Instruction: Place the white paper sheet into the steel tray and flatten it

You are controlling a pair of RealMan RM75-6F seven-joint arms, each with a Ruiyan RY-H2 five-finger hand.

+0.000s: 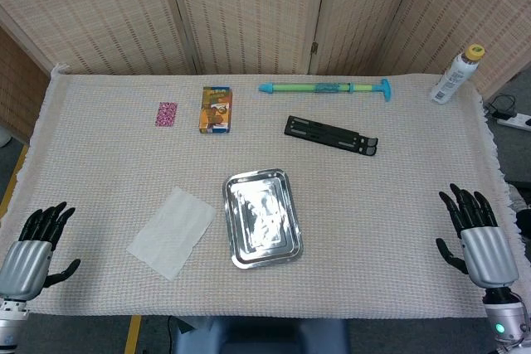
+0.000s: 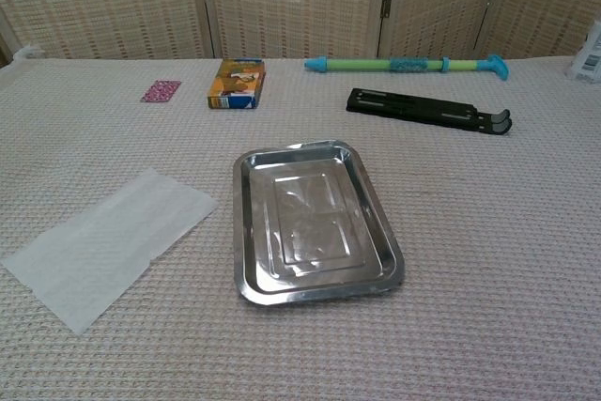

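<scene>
The white paper sheet point(image 1: 172, 231) point(image 2: 111, 243) lies flat on the tablecloth, just left of the steel tray point(image 1: 235, 238) point(image 2: 246, 232), not touching it. The tray holds nothing. My left hand point(image 1: 37, 244) hovers at the table's front left corner, fingers spread, holding nothing, well left of the sheet. At the front right edge my right hand point(image 1: 477, 236) is likewise spread and holds nothing, far right of the tray. Neither hand shows in the chest view.
Along the back lie an orange box point(image 1: 216, 109) point(image 2: 237, 83), a pink packet point(image 1: 167, 113) point(image 2: 161, 90), a green-blue pump toy point(image 1: 325, 88) point(image 2: 406, 65), a black folding stand point(image 1: 331, 135) point(image 2: 429, 109) and a white bottle point(image 1: 455, 75).
</scene>
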